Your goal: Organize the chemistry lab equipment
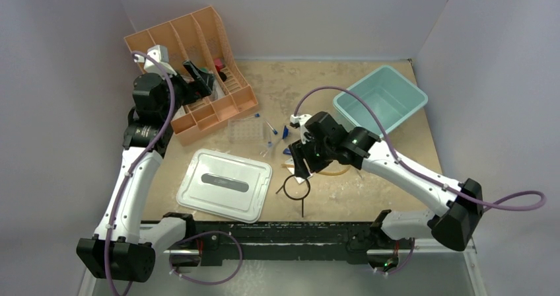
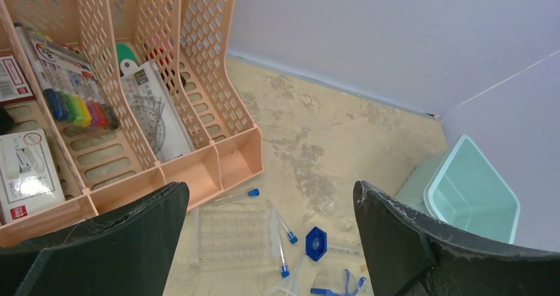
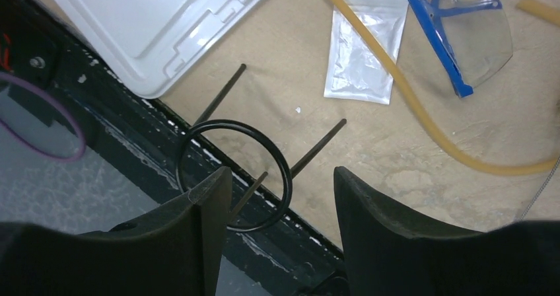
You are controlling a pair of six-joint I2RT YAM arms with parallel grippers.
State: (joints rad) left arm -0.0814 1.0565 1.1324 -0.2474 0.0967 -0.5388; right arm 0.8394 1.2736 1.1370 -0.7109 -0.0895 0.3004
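Two grippers hang over different parts of the table (image 1: 310, 84). The left gripper (image 2: 269, 200) is at the far left, just beside the peach slotted organizer (image 2: 198, 170), with its fingers spread wide and nothing between them. Below it, in its wrist view, the clear tube rack (image 2: 234, 233) lies flat on the table just on the near side of the organizer. Several blue-capped thin tubes (image 2: 285, 228) are scattered round the rack's far and right edges. A blue hexagonal piece (image 2: 316, 242) sits just right of those tubes.

The right gripper (image 3: 280, 184) is low over the near middle of the table, above the black wire ring (image 3: 264, 137). Its fingers are partly apart, and the ring's right side and one of its straight legs show in the gap. Whether either finger touches the wire cannot be told. The ring lies at the table's near edge, just right of the pale grey-white lid (image 3: 158, 18). Farther in from the edge lie the small clear packet (image 3: 362, 51), the amber rubber hose (image 3: 409, 104) that crosses over the packet, and blue-framed safety glasses (image 3: 462, 25). A teal bin (image 1: 380, 98) stands at the far right, well apart from both grippers.
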